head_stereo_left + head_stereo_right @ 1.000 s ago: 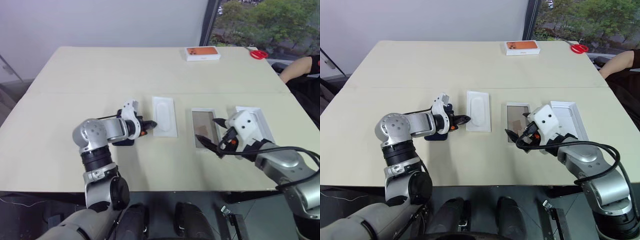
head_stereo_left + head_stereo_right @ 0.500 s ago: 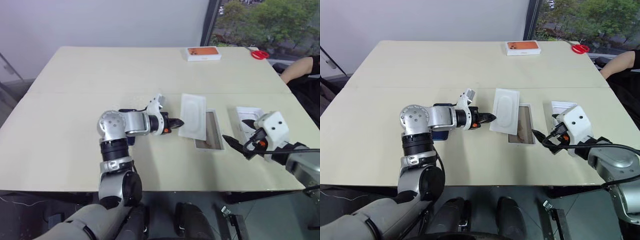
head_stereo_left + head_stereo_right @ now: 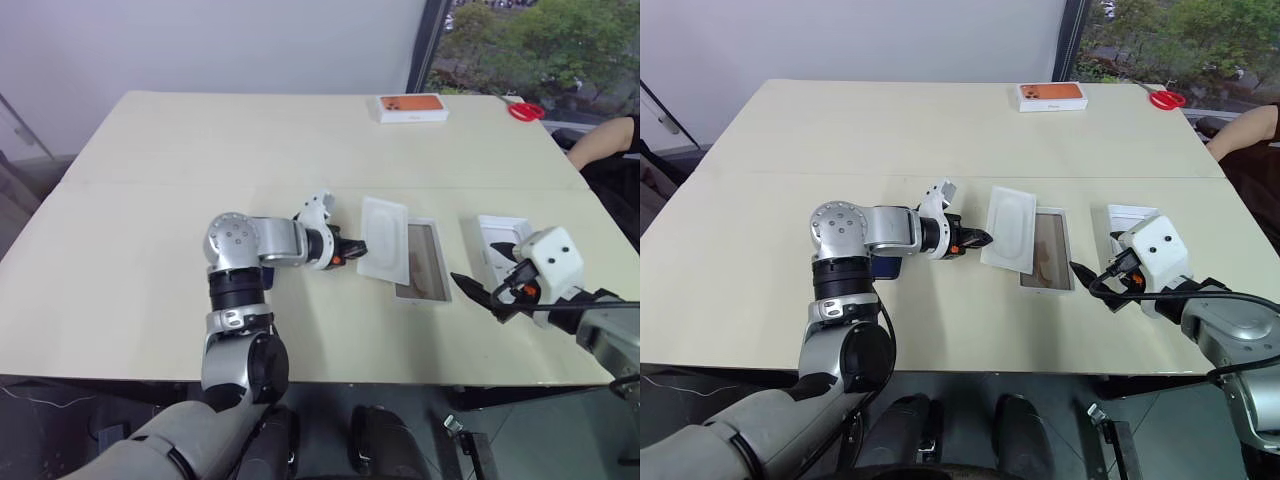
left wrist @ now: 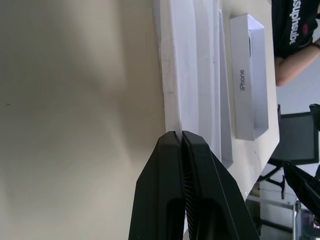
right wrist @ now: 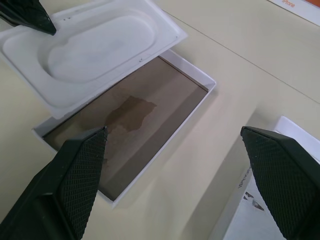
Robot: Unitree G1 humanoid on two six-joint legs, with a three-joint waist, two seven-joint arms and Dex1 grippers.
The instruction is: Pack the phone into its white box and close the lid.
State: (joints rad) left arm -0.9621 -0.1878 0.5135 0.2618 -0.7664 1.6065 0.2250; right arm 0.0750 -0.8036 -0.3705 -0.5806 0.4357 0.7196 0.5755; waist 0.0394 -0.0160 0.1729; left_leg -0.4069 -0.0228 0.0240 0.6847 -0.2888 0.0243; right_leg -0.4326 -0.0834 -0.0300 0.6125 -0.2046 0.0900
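1. Phone (image 3: 886, 267) – a slim, dark navy, glossy slab lying flat on the cream table (image 3: 150, 200), left of centre in the head views and mostly hidden behind the left forearm. It probably handles as stiff, fairly dense and slippery, and it sits too low to pinch from above. A grip across its long edges, or on one end tipped up first, looks safest.
2. Just right of centre lies the shallow white cardboard box (image 3: 425, 262), brown floor showing. It seems light and likely to slide if nudged.
3. A white moulded insert with an oval recess (image 3: 384, 238) lies tilted over the box's left rim, so the tray is not free yet.
4. Left gripper (image 3: 350, 250) – fingers pressed together on the insert's thin near edge.
5. Right gripper (image 3: 473, 262), lower right, stands wide apart and holds nothing.
6. Behind it rests the white cardboard lid (image 3: 505, 240), light and easily dented.
7. Along the far edge: an orange-topped box (image 3: 412, 106), red scissors (image 3: 525, 110), and a person's arm (image 3: 600, 140).
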